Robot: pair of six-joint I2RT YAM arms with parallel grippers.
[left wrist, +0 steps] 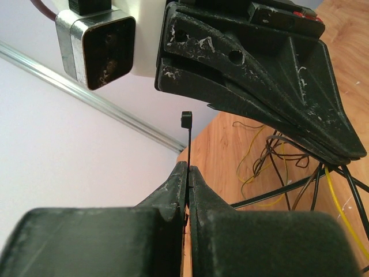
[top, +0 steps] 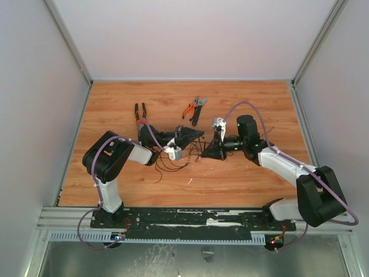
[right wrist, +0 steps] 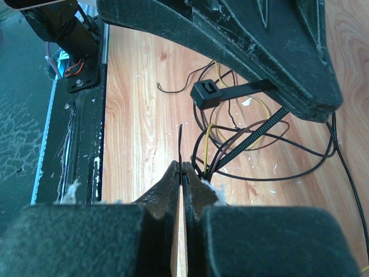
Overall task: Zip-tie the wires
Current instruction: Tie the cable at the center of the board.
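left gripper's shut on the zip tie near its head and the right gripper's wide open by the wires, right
Not quite: the right gripper is shut, not wide open. The right wrist view shows its fingers pressed together on a thin black strand. The rest holds: the left gripper is shut on the zip tie near its head, with the wires close by.

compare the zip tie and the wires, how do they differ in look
The zip tie is one flat ribbed strap with a blocky head; the wires are many thin smooth strands. The zip tie is all black; the wires include yellow among the dark ones. The zip tie is pinched in the left gripper; the wires sprawl in loose tangled loops. Both are slender and bent.
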